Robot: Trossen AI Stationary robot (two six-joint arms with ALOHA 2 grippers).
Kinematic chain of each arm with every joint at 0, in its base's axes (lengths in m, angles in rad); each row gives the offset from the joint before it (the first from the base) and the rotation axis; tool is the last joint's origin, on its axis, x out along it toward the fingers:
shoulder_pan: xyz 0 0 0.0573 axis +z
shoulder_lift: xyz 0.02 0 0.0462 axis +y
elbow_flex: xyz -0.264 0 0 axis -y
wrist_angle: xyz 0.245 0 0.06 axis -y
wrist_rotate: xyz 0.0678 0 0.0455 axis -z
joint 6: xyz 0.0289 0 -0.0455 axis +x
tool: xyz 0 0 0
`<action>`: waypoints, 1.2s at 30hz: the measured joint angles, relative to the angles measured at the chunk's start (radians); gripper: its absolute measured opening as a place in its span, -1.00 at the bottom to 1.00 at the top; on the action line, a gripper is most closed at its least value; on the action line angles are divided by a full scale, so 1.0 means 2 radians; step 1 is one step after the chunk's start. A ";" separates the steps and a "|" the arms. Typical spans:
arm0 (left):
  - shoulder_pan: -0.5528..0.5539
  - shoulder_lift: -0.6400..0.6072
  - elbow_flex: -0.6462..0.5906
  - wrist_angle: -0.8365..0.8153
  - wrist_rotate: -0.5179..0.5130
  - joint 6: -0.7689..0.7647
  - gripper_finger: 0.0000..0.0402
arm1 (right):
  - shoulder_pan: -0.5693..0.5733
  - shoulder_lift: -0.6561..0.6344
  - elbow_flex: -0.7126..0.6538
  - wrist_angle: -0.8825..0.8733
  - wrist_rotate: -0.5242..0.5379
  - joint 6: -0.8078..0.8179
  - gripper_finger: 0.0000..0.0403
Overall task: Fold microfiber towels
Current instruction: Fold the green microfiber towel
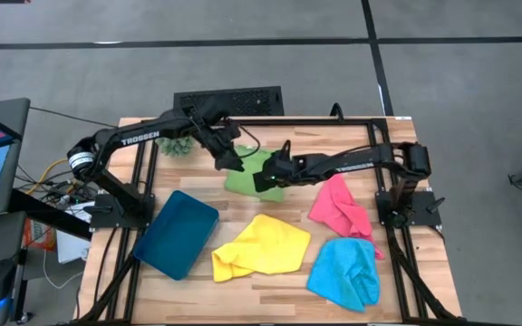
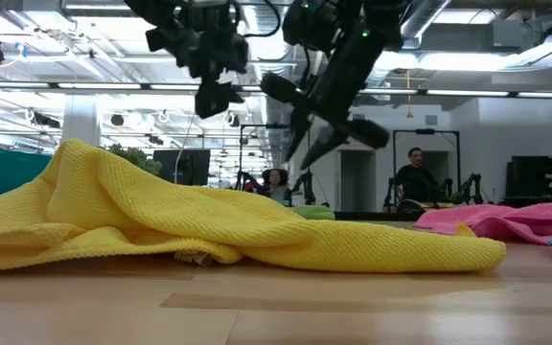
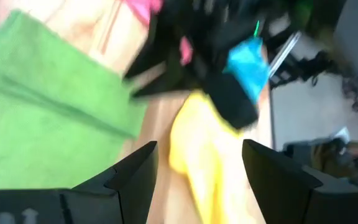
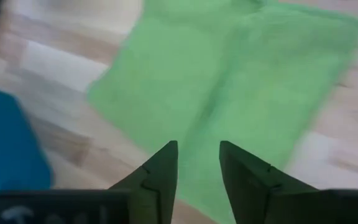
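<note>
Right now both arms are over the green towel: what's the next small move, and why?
Probably lower the right gripper onto the green towel's near edge and close. Its jaws stand apart and empty above the cloth, which lies flat on the table. The left gripper hangs open and empty just past the towel's edge, so neither arm holds anything to fold with yet.

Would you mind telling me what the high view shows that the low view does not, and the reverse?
Only the high view fully shows the dark teal tray, the light blue towel spread near the table's front, and the left hand and right hand over the green towel. Only the low view shows the room behind, with a person standing there. Both show the yellow towel and the pink towel lying crumpled on the wooden table.
</note>
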 joint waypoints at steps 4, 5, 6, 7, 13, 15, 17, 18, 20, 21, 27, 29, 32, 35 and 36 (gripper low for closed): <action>-0.004 0.000 -0.049 0.025 0.001 -0.006 0.13 | -0.006 -0.001 0.000 -0.040 0.001 0.014 -0.19; -0.004 0.000 -0.065 0.043 0.001 -0.014 0.13 | -0.007 0.002 0.000 -0.047 -0.002 0.022 -0.17; -0.005 0.000 -0.081 0.063 0.001 -0.023 0.13 | -0.009 0.008 0.001 -0.048 -0.003 0.030 -0.15; -0.005 0.000 -0.098 0.085 0.001 -0.036 0.13 | -0.011 0.014 0.001 -0.057 -0.004 0.039 -0.12; -0.003 0.000 -0.176 0.177 -0.017 -0.102 0.13 | -0.017 0.033 -0.001 -0.067 -0.018 0.050 0.02; -0.003 0.000 -0.190 0.178 -0.036 -0.116 0.13 | -0.016 0.033 0.000 -0.053 -0.022 0.043 0.04; -0.004 0.000 -0.199 0.179 -0.077 -0.145 0.13 | -0.015 0.032 0.000 -0.056 -0.022 0.043 0.04; -0.004 0.000 -0.202 0.178 -0.104 -0.164 0.13 | -0.015 0.029 0.000 -0.061 -0.022 0.043 0.04; -0.003 0.000 -0.204 0.161 -0.160 -0.209 0.13 | -0.016 0.023 0.000 -0.067 -0.021 0.043 0.03; -0.003 0.000 -0.204 0.149 -0.183 -0.225 0.13 | -0.016 0.020 0.000 -0.071 -0.021 0.041 0.03; -0.007 0.000 -0.206 0.123 -0.212 -0.255 0.13 | -0.012 0.019 0.000 -0.097 -0.021 0.036 0.00; -0.009 0.000 -0.214 0.145 -0.212 -0.268 0.13 | -0.009 0.019 0.000 -0.103 -0.021 0.035 -0.01; -0.010 0.000 -0.234 0.198 -0.219 -0.297 0.13 | -0.004 0.019 0.000 -0.105 -0.020 0.035 -0.01; -0.010 0.000 -0.253 0.237 -0.254 -0.324 0.13 | -0.002 0.019 0.000 -0.109 -0.017 0.034 -0.01; -0.010 0.001 -0.256 0.239 -0.267 -0.324 0.13 | -0.001 0.019 0.000 -0.112 -0.017 0.031 -0.01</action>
